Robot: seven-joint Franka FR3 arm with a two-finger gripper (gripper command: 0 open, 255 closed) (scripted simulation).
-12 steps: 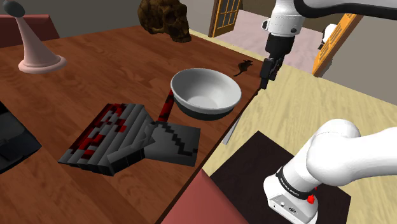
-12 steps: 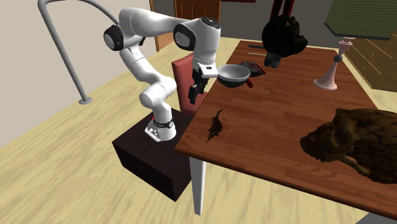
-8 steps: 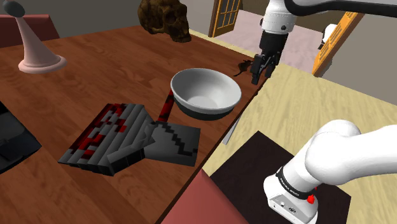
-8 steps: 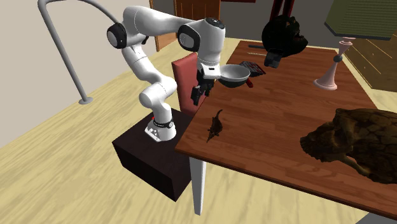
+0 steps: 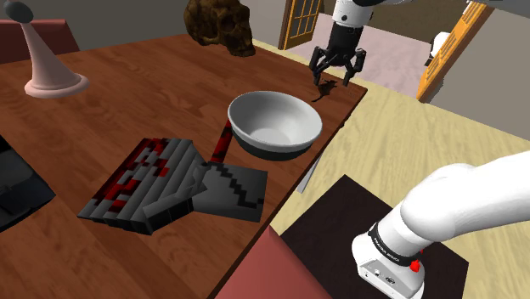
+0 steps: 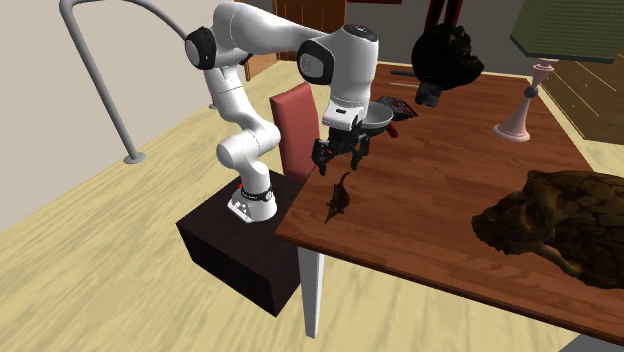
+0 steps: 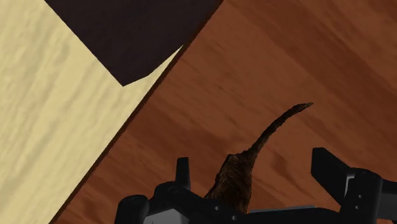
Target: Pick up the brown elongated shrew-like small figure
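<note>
Step in hand: pre-grasp alignment, nothing held yet. The gripper [image 5: 332, 77] hovers over the shrew [image 5: 325, 89], which lies flat on the desk [image 5: 153, 93] close to its edge, past the bowl [image 5: 273, 121] toward the shoulder view's upper right. In the second exterior view the gripper [image 6: 340, 163] hangs just above the shrew [image 6: 340, 197] with a visible gap, and the shrew sits near the desk [image 6: 450, 180] corner on the stand's side, apart from the bowl [image 6: 368, 117]. The fingers [image 7: 331, 168] stand wide apart, pointing down. In the wrist view the shrew [image 7: 236, 181] sits between them with its tail running away from the gripper [image 7: 254, 167] across the wood; neither finger looks to be touching it, and the body reads nearer one finger than the other, so centring is a bit off. My read: the approach is mostly done, descent and close are left. Next move calls for a straight drop until the fingertips bracket the body at desk level, a small sideways trim to centre it, then close across the narrow body, not the tail. The thing is thin and low, so stopping too high likely closes on air, and too low jams the tips into the desk. The edge is near, so a nudge could push it off onto the floor [image 7: 57, 127]
</note>
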